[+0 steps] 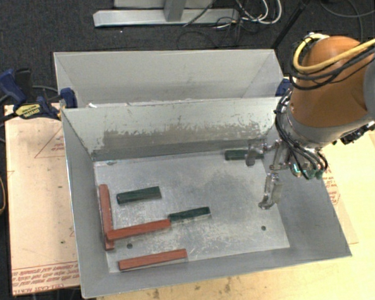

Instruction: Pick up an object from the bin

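A: Okay, bin (82,184) first, then arm (329,80). Why's the gripper (267,201) parked there?
B: My guess is that's just inside the rim the arm comes over. It hangs pointed down at bare floor. Spread or pressed together, can't tell.
A: Reds?
B: All well across the bin from it, lying flat like loose scatter. Upright red bar (106,214) runs front to back. Slanted red bar (138,230) meets its front end in an L. Front red bar (153,260) lies apart, nearer the front wall.
A: Greens, the smaller ones?
B: Back green bar (235,154) is nearest, just behind the gripper by the back wall. Its long axis runs along that wall, one end toward the wrist. That's the likely pick, I'd say.
A: Others?
B: Mid green bar (189,214) is farther out and touches the slanted red's end. Its long axis runs crosswise, one end aimed at the gripper. Far green bar (138,195) lies beyond it, also crosswise.
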Robot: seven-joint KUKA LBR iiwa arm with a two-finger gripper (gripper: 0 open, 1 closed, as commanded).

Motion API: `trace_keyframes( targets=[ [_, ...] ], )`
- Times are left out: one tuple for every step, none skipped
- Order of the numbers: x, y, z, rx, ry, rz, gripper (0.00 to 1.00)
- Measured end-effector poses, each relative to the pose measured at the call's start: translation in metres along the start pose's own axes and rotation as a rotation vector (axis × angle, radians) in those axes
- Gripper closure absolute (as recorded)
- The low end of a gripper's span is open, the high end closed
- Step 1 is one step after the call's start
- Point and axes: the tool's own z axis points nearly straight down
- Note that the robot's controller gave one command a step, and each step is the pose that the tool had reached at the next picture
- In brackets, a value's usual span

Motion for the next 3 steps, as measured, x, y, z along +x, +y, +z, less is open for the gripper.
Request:
trace_keyframes(
  targets=[
    [-0.009,0.07,0.091,-0.002,-0.001,-0.118,0.0],
    [-0.031,0.102,0.18,-0.001,-0.003,-0.115,0.0],
    [-0.033,0.1,0.174,0.0,-0.01,-0.113,1.0]
  ],
)
